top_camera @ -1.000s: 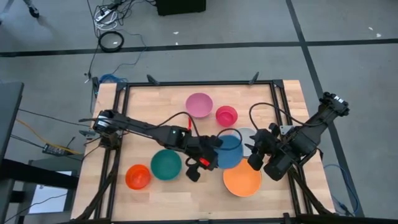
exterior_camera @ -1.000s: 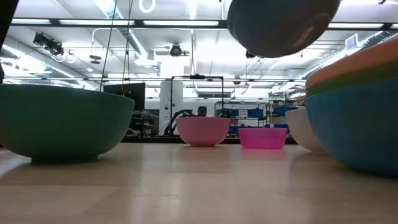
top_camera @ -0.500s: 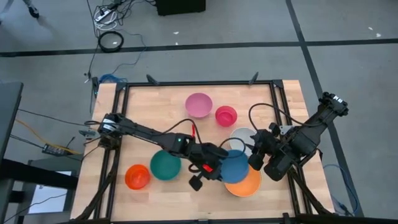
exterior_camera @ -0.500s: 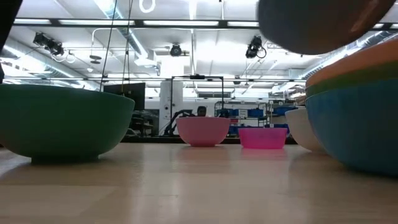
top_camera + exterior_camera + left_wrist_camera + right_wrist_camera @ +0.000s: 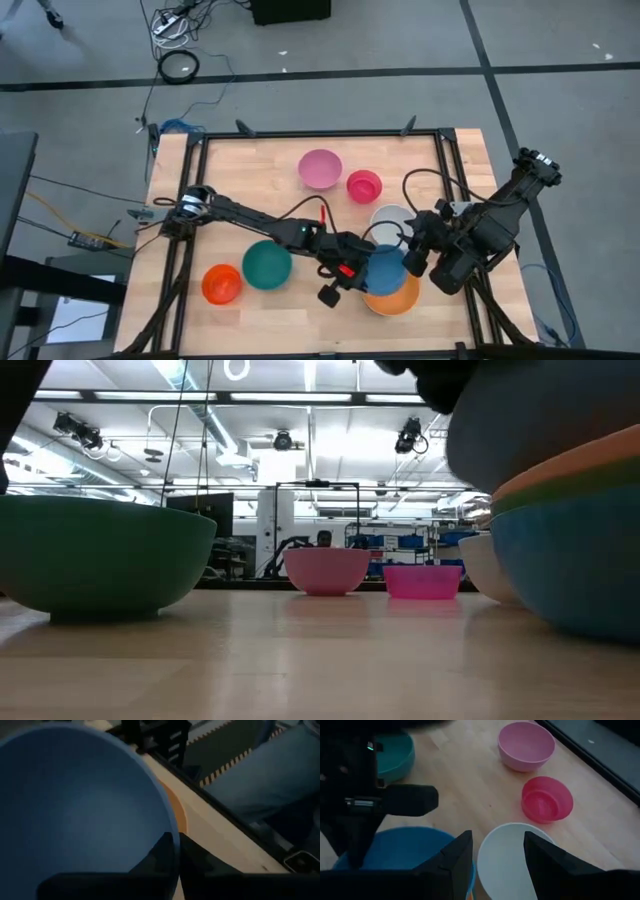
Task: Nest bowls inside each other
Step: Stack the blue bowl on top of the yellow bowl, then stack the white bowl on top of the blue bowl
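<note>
A blue bowl [image 5: 386, 268] sits over the large orange bowl [image 5: 398, 297] near the table's front right, with my left gripper [image 5: 358, 268] shut on its rim. In the low view the blue bowl's underside [image 5: 560, 410] dips into the orange bowl [image 5: 590, 455]. That bowl is stacked in a green one [image 5: 585, 485] and a light blue one [image 5: 570, 565]. My right gripper [image 5: 495, 855] hangs open above the white bowl [image 5: 512, 857], touching nothing. My left gripper has the blue bowl's rim [image 5: 172, 832] on the side toward the table's left. One finger [image 5: 157, 855] is inside the bowl and one [image 5: 200, 860] outside. The fingers come from the table's left, slanting down. The bowl's bottom is down in the orange bowl's mouth; whether it rests there I cannot tell.
The pink bowl [image 5: 320, 167] and magenta bowl [image 5: 364, 185] stand at the far middle. The teal bowl [image 5: 266, 264] and a small orange-red bowl [image 5: 221, 284] stand at the front left. Bare wood lies between the teal bowl and the pink one.
My left gripper has carried the blue bowl toward the table's right and near edges and downward. The bowl has gone from beside the white bowl to over the orange bowl, sinking into its mouth.
</note>
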Controlling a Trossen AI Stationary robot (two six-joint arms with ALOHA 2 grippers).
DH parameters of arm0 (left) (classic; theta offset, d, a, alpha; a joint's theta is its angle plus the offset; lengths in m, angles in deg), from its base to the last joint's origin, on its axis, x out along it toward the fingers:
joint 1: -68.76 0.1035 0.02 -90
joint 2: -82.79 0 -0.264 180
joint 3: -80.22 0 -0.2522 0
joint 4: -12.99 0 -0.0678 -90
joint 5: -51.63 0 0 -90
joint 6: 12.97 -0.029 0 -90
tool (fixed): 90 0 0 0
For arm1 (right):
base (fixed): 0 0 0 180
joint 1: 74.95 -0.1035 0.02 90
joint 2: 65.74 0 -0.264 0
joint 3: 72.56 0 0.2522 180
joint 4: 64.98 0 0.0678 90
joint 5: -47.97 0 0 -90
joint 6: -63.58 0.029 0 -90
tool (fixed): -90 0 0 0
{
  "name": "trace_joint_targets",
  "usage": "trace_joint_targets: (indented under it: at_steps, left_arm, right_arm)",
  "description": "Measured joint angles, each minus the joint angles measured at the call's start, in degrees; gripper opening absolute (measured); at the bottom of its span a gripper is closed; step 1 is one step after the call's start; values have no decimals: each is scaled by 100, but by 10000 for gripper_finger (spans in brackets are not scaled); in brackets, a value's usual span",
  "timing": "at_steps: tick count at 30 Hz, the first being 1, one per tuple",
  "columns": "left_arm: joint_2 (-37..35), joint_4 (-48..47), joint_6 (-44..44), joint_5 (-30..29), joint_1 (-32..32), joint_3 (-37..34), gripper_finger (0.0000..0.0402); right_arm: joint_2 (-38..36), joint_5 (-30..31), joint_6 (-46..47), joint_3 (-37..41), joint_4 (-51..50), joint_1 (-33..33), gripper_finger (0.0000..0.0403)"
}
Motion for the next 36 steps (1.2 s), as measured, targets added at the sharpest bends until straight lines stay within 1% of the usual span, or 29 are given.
trace_joint_targets:
  at_steps: [4,7,17,23,29,31,33,34,36]
  left_arm:
    - [38,50,116,-30,21,4,65]
    - [67,23,124,-66,19,2,75]
    - [61,59,319,-69,19,131,79]
    - [57,173,829,502,30,129,80]
    - [52,80,854,532,36,133,80]
    - [43,-206,781,521,58,249,80]
    - [41,-767,546,360,108,498,80]
    - [35,-1145,402,116,138,661,80]
    - [20,-1987,44,-610,228,1004,80]
  right_arm:
    - [0,80,46,0,0,-48,166]
    - [0,84,46,0,-7,-56,166]
    - [0,83,51,0,-22,-54,166]
    - [0,82,52,0,-26,-54,166]
    - [0,83,52,0,-26,-52,166]
    - [0,81,55,0,-26,-52,166]
    - [0,83,55,0,-28,-52,166]
    - [0,83,64,0,-31,-52,166]
    - [0,93,165,0,-88,-52,166]
